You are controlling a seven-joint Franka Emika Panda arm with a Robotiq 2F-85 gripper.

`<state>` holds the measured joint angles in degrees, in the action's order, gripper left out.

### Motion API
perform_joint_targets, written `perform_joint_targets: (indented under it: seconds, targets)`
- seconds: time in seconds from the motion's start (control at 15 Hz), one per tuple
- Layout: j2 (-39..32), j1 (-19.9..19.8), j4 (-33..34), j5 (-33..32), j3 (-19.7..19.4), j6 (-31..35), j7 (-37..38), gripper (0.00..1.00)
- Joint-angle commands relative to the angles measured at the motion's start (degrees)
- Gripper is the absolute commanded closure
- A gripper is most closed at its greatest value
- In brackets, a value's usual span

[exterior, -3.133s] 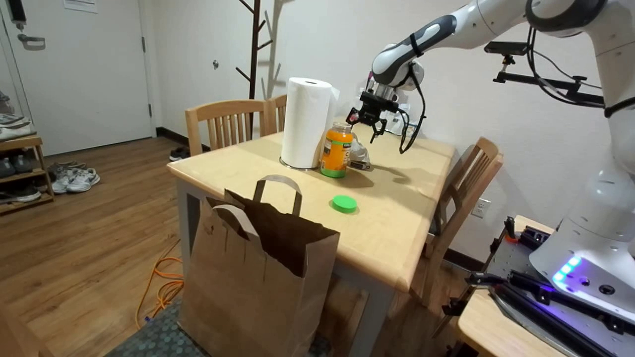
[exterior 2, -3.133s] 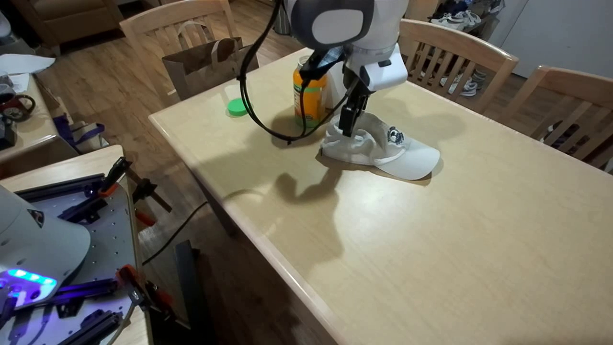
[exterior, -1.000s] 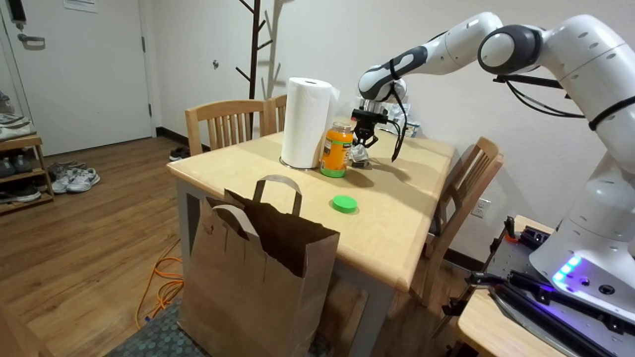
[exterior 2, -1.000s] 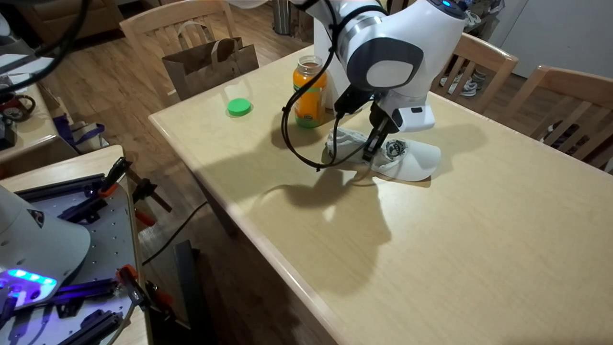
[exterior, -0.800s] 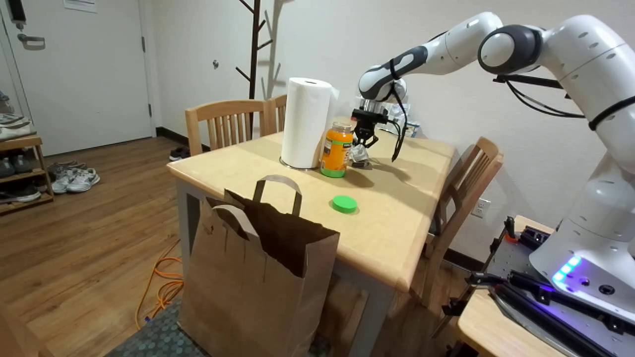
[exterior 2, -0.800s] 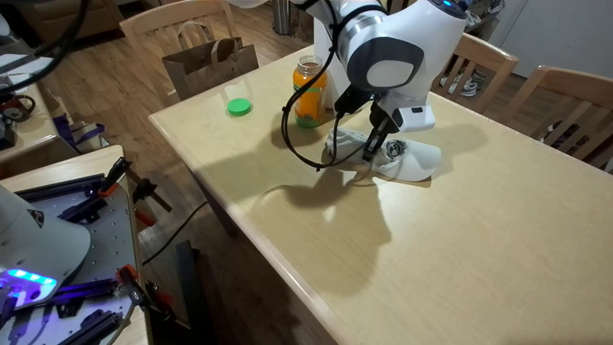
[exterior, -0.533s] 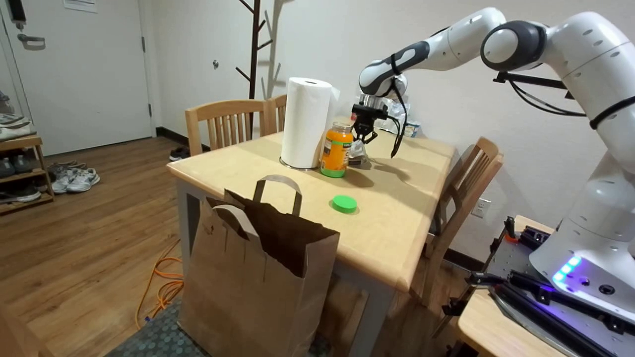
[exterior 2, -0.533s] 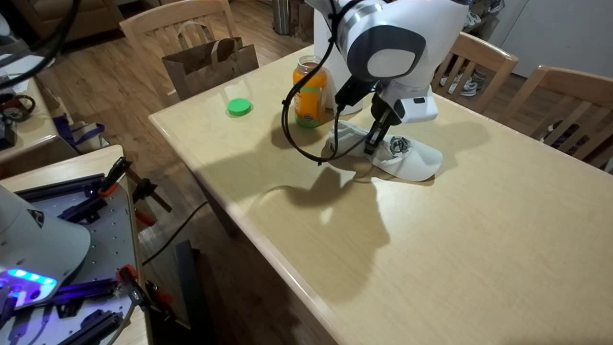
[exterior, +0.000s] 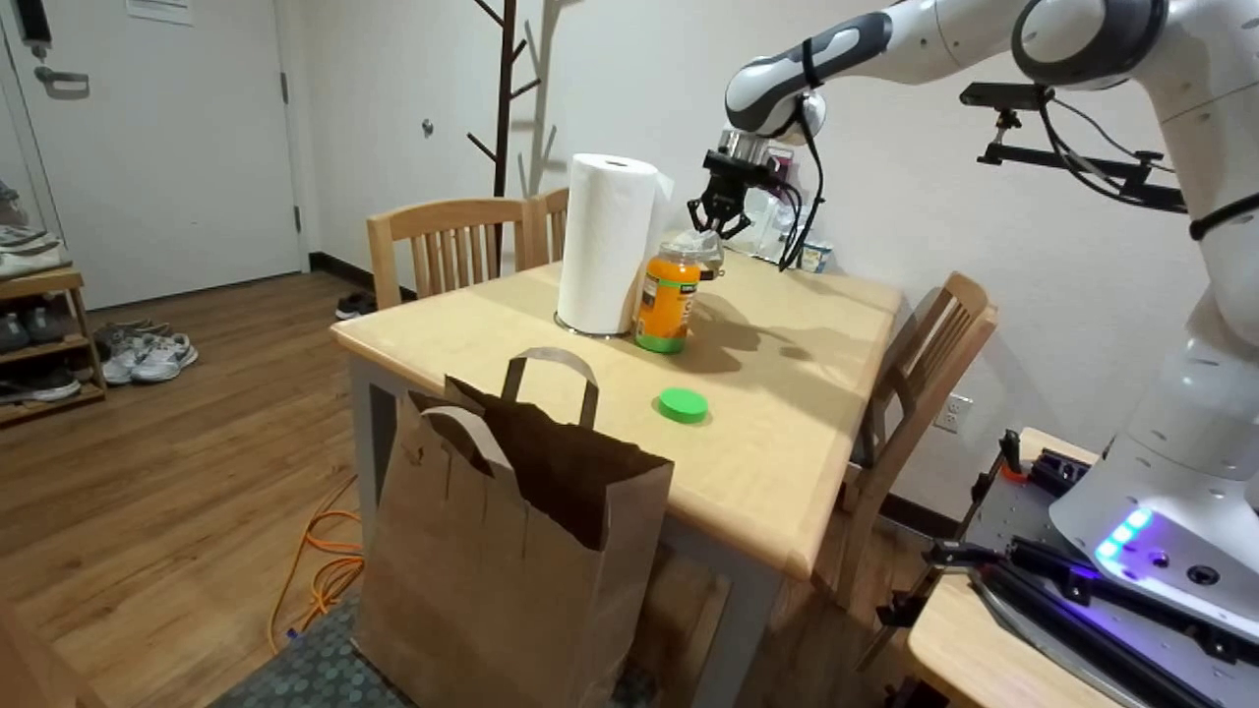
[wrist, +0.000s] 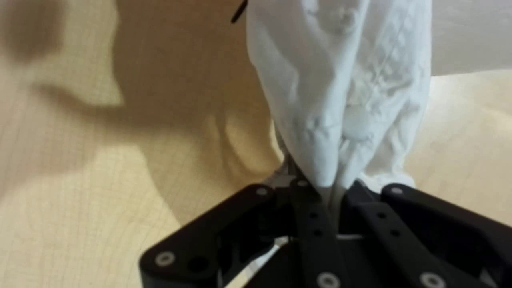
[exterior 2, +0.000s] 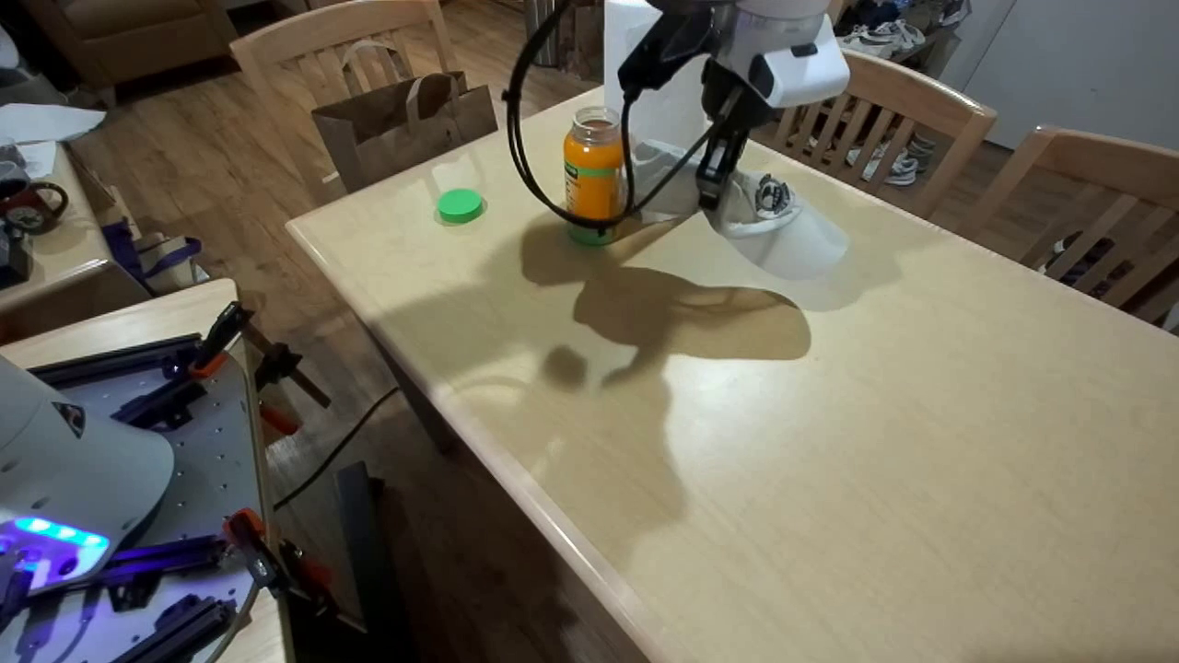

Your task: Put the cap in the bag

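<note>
My gripper (wrist: 334,200) is shut on the crumpled crown of the white cap (wrist: 316,92), as the wrist view shows. In an exterior view the cap's brim (exterior 2: 792,241) hangs down at a tilt, clear of the table, with its shadow lying apart below. Part of the cap (exterior: 711,254) is hidden by the orange jar in an exterior view, just beneath my gripper (exterior: 721,232). The open brown paper bag (exterior: 482,580) stands upright on a chair at the table's end, its handles up. Its inside is dark.
An orange jar (exterior 2: 589,180) without its lid stands close to the cap, beside a tall paper towel roll (exterior: 605,246). A green lid (exterior: 683,404) lies on the table (exterior: 777,472) between the jar and the bag. Wooden chairs (exterior 2: 884,120) line the table.
About three seconds ago the gripper hovered over the cap's crown. It came down and took hold of the crown. In the last half second it has risen, lifting the cap off the table.
</note>
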<state>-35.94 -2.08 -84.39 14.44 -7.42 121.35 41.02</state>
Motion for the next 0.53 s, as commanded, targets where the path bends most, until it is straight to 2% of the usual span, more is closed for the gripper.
perform_joint_targets:
  seconds: [0.0,0.2,0.47]
  targets:
    - [10.21,2.03,-9.40,-1.99,-0.21,2.94,1.00,0.93]
    - [16.02,3.78,-14.02,-4.06,-0.23,5.43,2.08,0.93]
    - [24.06,6.86,-21.23,-10.10,0.42,8.94,4.98,0.93]
